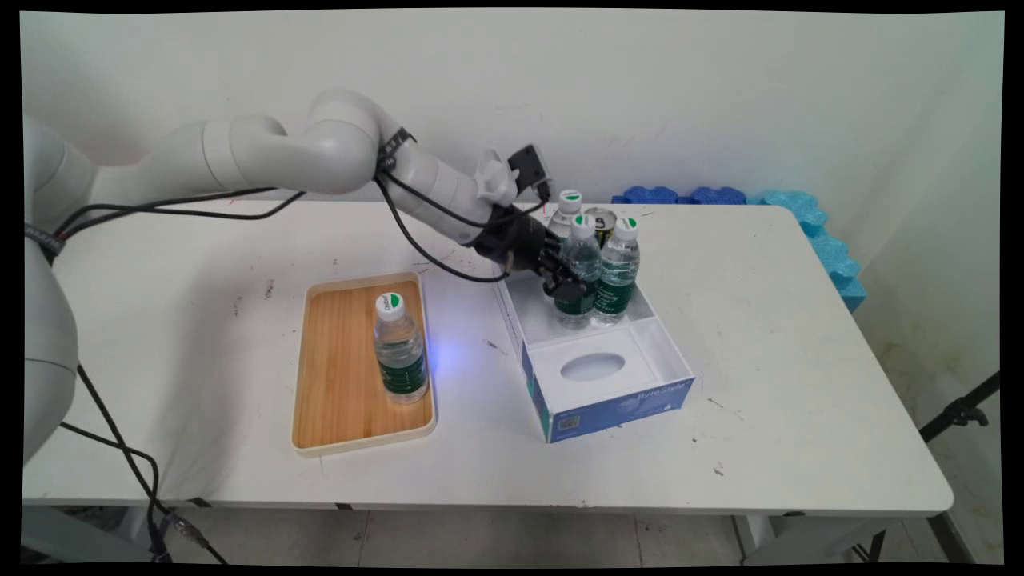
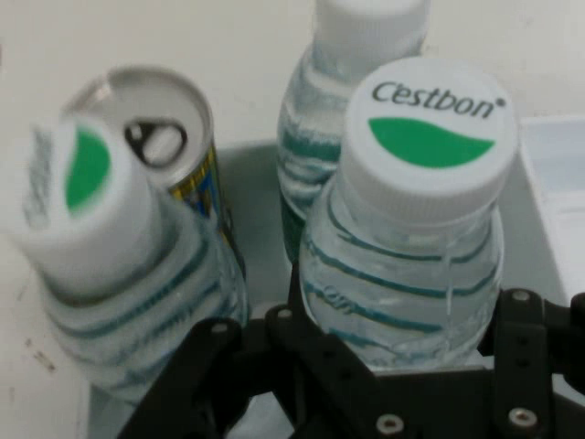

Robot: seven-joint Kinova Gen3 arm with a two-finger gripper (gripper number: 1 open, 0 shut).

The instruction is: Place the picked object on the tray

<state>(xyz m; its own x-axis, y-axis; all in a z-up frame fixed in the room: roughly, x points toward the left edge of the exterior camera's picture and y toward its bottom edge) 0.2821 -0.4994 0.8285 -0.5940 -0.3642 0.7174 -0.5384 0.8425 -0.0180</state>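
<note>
Gripper of black linkage sits just right of frame centre in the main view, its fingers set on either side of a clear plastic water bottle with a white-and-green cap, clamped around the bottle's body just below the shoulder. That bottle stands in the far compartment of a white and blue open cardboard box on the white tabletop. Close about it in the same compartment stand two more clear capped bottles, one just to its right and one behind it, and a silver-topped drink can between them at the back. In the hand view the neighbouring bottle at left leans, its cap beside the can's pull-tab top. Nearer the camera, the box's front section has a white panel with an oval opening. Left of centre lies a rectangular bamboo tray with a cream rim, and on it another capped water bottle stands upright, well apart from the box. Blue foam pieces sit at the tabletop's far right edge.
</note>
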